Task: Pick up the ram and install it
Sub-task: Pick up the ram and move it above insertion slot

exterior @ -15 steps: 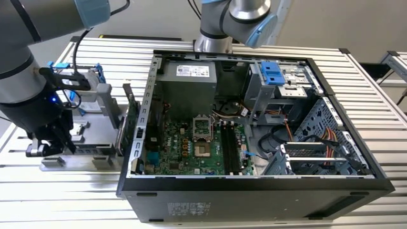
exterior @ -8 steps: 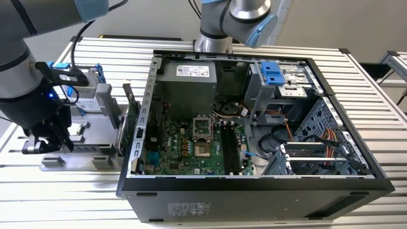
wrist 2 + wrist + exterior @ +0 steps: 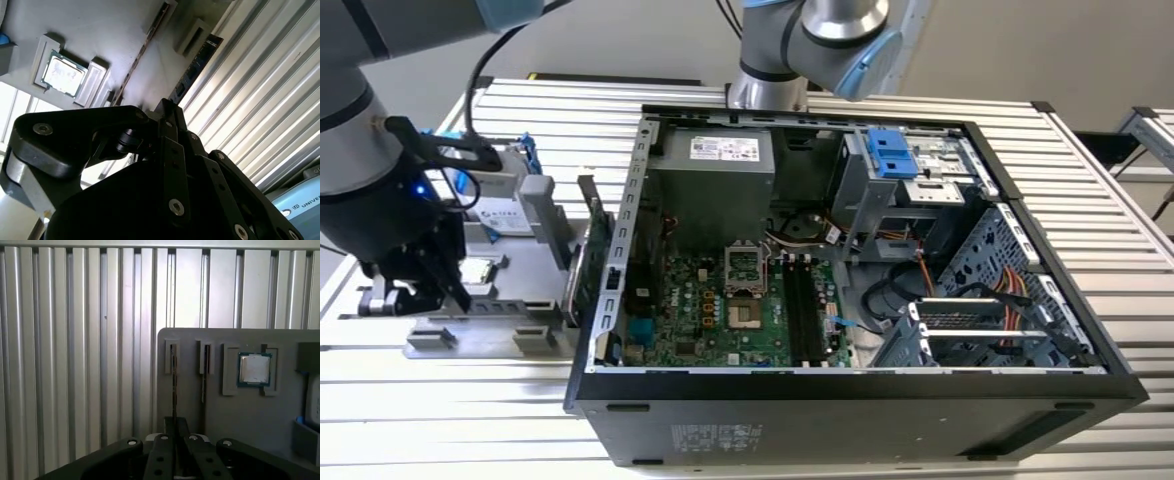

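the ram (image 3: 173, 385) hangs upright from the gripper above the grey holder (image 3: 240, 415), lifted out of its slotted blocks. it runs along the side of the holder that borders bare worktop (image 3: 75, 365). held upright in the slots, its top edge was free to be pinched from above, which looks to be the reason for the blocks.

the gripper (image 3: 173, 424) has its fingertips on the ram, lined up with the stick's length and, as far as i can judge, pinching its top edge. it is closed, or very nearly so, and has hold of the ram.

in the second wrist view the ram (image 3: 199, 64) shows a dark face with a row of chips. a second thin board (image 3: 142, 52) stands just beside it in its own blocks, and past that a processor (image 3: 62, 75) lies in a shallow recess.

in the exterior view the computer case (image 3: 854, 410) lies on its side with the panel off, so the motherboard's black slots (image 3: 798, 310) face up. they are well apart from the holder.

there are stickers on the power supply (image 3: 720, 150), on the hard drive (image 3: 500, 215) and on the case's near wall. i leave their print unread.
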Robot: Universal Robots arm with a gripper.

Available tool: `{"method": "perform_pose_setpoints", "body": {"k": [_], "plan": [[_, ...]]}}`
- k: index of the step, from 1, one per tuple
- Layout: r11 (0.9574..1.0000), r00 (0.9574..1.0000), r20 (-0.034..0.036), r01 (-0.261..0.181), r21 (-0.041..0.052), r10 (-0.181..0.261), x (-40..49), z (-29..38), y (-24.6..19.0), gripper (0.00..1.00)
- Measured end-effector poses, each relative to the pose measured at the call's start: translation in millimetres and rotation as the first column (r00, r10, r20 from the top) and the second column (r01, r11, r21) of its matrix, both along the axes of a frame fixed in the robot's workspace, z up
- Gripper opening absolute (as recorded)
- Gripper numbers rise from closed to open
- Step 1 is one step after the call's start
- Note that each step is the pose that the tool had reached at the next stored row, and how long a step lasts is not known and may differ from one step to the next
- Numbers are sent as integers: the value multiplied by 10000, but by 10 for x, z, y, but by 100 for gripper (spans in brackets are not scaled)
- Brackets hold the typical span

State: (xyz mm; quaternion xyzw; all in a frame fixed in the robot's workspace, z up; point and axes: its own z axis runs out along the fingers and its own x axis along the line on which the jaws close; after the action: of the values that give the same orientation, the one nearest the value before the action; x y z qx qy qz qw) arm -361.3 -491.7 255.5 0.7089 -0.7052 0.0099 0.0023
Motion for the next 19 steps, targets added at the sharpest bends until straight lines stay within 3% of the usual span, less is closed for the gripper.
{"method": "perform_pose_setpoints", "body": {"k": [19], "plan": [[10000,10000,5,65,30,-65,-6,217,0,0]]}}
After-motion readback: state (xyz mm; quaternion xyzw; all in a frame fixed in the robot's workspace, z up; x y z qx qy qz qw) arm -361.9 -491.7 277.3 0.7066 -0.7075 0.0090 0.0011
